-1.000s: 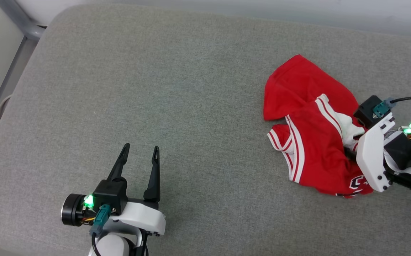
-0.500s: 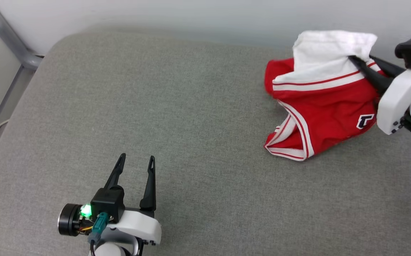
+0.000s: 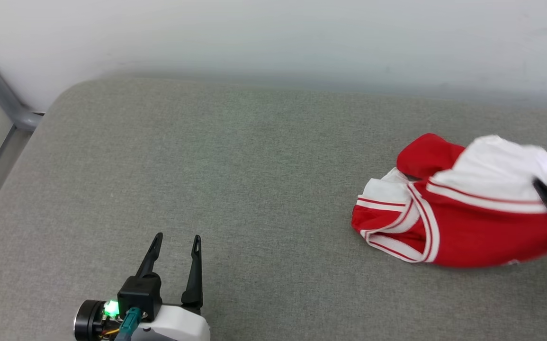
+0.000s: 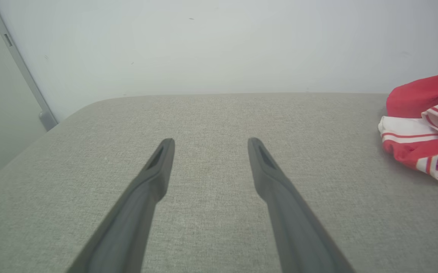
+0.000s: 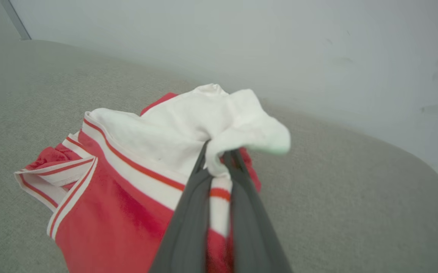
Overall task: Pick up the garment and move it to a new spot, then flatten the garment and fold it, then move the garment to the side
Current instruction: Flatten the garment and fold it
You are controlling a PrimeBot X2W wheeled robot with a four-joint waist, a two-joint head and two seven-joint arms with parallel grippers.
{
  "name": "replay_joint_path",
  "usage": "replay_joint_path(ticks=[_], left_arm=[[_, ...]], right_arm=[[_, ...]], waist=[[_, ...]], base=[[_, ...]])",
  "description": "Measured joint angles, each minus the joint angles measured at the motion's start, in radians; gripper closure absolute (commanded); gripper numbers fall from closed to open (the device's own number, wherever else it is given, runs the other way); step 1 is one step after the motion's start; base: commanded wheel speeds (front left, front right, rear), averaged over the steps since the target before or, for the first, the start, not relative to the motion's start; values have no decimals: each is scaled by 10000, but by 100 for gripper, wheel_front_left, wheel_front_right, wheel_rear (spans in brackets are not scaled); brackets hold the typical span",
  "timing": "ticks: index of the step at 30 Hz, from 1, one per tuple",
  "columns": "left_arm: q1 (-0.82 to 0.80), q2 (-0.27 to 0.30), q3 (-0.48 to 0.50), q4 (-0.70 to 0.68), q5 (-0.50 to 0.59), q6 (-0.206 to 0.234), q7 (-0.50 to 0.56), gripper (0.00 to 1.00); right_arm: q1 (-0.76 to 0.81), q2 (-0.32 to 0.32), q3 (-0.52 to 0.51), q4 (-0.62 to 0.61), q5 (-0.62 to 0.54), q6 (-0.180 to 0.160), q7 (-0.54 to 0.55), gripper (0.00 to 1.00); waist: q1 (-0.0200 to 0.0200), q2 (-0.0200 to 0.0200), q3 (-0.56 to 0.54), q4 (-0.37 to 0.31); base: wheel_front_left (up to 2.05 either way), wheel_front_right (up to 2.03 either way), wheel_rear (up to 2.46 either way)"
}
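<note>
- Garment (image 3: 462,227) is hanging bunched from the right hand (image 5: 219,159), whose fingers are pressing together on a small fold of white sleeve. The red body is drooping below and to the left of that hand and appears to be trailing on the counter (image 3: 254,189).
- The pinch is looking shallow, with white cloth bulging past the fingertips. A quick swing could be pulling the sleeve free and dropping the garment short of its new spot.
- The trailing edge is likely rubbing on the counter's rough covering. That drag could be tugging against the grip, or rolling the cloth into a tighter wad.
- Being held by one sleeve, the garment is twisting on itself. Set down like this, it is risking a heap that needs regrasping before any flattening.
- The left hand (image 3: 177,237) is hovering with fingers wide apart and gripping nothing, with the garment well off to its right. A carry passing close could be snagging cloth on those fingers.
- The right hand is sitting at the very edge of the head view, so a slip there could be going unnoticed.
</note>
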Motion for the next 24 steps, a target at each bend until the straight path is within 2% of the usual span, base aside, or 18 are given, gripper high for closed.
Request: replay_joint_path(ticks=[4, 10, 12, 15, 16, 17, 20, 24], left_arm=[[76, -2, 12, -4, -17, -4, 0, 0], [197, 0, 27, -12, -17, -4, 0, 0], [193, -2, 12, -12, -15, -15, 0, 0], [190, -2, -13, -8, 6, -50, 0, 0], [187, -2, -2, -17, 13, -48, 0, 0], [188, -2, 27, -27, 15, -48, 0, 0], [203, -2, 79, -40, 50, -48, 0, 0], [228, -2, 119, -44, 117, -100, 0, 0]], right_arm=[[1657, 117, -1478, 614, 19, -2, -121, 100], [3698, 976, -3685, 1392, 17, -2, -146, 100], [4254, 1337, -4103, 1814, 48, 0, -151, 100], [4840, 1743, -4217, 2472, -38, 0, -174, 100], [4882, 2029, -4550, 2568, -90, -2, -199, 84], [4846, 2094, -4765, 2539, -159, -2, -196, 0], [4678, 2090, -5580, 2113, -888, -2, -155, 0], [4382, 2092, -6915, 798, -2128, -2, -155, 0]], waist=[[-1, 0, -74, -150], [-1, 0, -139, -398], [-1, 0, -158, -431], [-1, 0, -166, -426], [-1, 0, -155, -443], [-1, 0, -157, -470], [-1, 0, -196, -558], [0, 0, -285, -604]], base=[[0, 0, 0], [0, 0, 0], [0, 0, 0], [0, 0, 0], [0, 0, 0], [0, 0, 0], [0, 0, 0], [0, 0, 0]])
